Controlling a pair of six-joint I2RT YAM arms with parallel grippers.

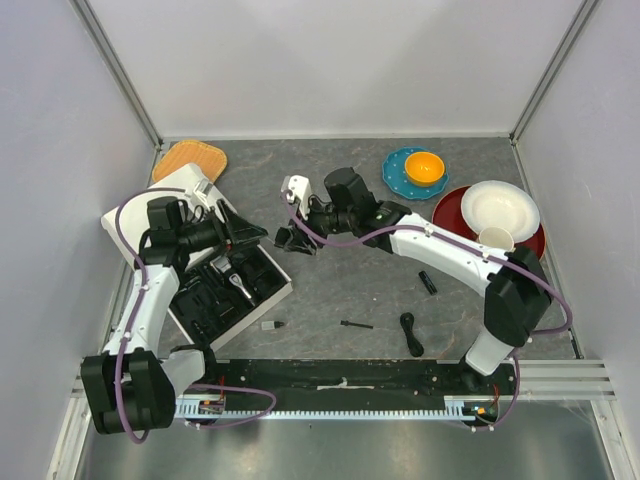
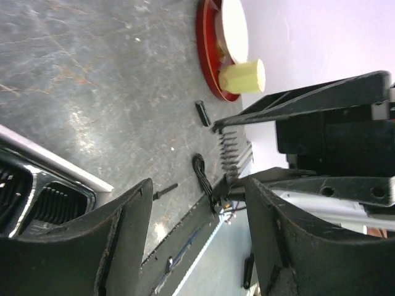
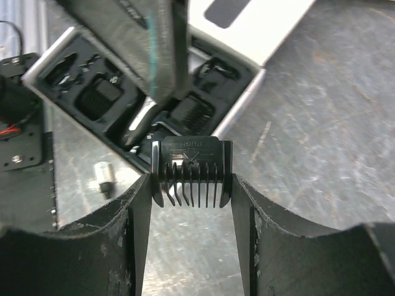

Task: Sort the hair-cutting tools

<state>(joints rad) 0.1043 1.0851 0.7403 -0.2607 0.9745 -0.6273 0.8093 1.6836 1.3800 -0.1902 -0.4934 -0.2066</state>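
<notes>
Right pincer point(image 3: 191, 185) clamps comb guard point(image 3: 191, 151), arm outstretched.

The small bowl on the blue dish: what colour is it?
The bowl is orange; the top external view shows it best.

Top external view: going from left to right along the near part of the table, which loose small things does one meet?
Small pale bit → thin brush → cable. The short black piece is left out, because it lies farther back than the cable.
</notes>
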